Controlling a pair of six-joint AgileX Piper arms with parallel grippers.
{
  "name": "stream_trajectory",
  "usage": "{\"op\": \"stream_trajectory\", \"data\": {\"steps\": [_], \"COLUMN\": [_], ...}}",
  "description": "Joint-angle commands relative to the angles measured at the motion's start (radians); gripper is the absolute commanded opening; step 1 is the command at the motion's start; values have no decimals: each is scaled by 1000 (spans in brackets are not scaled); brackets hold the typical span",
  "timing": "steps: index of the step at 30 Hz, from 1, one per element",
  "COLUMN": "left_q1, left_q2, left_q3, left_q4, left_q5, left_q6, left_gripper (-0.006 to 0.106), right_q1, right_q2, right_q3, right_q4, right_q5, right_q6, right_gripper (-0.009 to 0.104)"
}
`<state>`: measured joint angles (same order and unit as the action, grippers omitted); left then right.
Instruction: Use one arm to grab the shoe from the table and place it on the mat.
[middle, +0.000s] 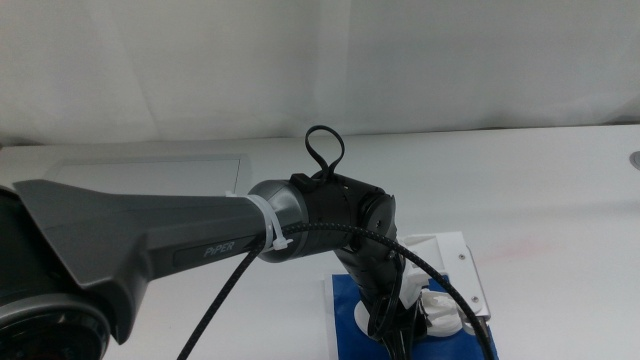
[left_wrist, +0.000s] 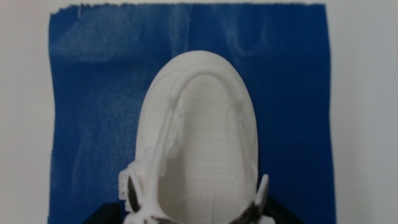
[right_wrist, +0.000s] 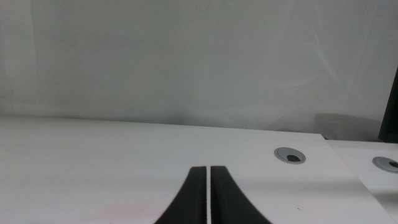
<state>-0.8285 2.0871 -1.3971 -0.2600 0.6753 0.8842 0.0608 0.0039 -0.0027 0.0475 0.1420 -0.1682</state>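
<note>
Overhead, one arm (middle: 150, 240) enters from the left side of the table (middle: 540, 190), black and grey, one white zip tie (middle: 272, 232) at its wrist and braided black cables (middle: 330, 236) looping over it. Left gripper (middle: 400, 325) points down over the mat (middle: 342, 300); one white bracket (middle: 455, 270) on it.

One shoe (left_wrist: 199, 143), white, lying on the mat (left_wrist: 93, 93), heel toward the mat's far edge. One mat, bright blue, thin white edge. In the left wrist view the shoe's front part runs out of frame at the gripper (left_wrist: 199, 218); dark jaw tips show on either side of it. Cannot tell whether they press the shoe or stand off it.

Right gripper (right_wrist: 208, 199): jaws pressed together, only a thin slit between, nothing in them. It hovers low over bare tabletop (right_wrist: 93, 162), well apart from the shoe.

Surface: plain white, one long light-grey panel (middle: 150, 175) set in at far left. Two round grey-rimmed holes (right_wrist: 290, 155) in the tabletop in the right wrist view. Backdrop a plain white wall (middle: 320, 60).
</note>
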Motion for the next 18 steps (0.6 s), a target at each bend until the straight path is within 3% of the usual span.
{"op": "stream_trajectory", "data": {"steps": [1,8,12,13,14,18], "left_q1": [2,2,2,2,2,2], "left_q2": [9,20,18,18,18,12], "left_q3": [-6,-6,-6,-6,-6,-6], "left_q4": [-17,-19,-19,-19,-19,-17], "left_q5": [-12,-17,-13,-10,-10,-10], "left_q6": [13,13,-5,-13,-22,-37], "left_gripper": [-3,-1,52,79,93,93], "right_q1": [4,4,4,4,4,4], "right_q2": [-12,-12,-12,-12,-12,-12], "right_q3": [39,39,39,39,39,39], "right_q4": [-10,-10,-10,-10,-10,-10], "right_q5": [-4,-4,-4,-4,-4,-4], "right_q6": [-4,-4,-4,-4,-4,-4], "right_gripper": [-3,-3,-3,-3,-3,-3]}}
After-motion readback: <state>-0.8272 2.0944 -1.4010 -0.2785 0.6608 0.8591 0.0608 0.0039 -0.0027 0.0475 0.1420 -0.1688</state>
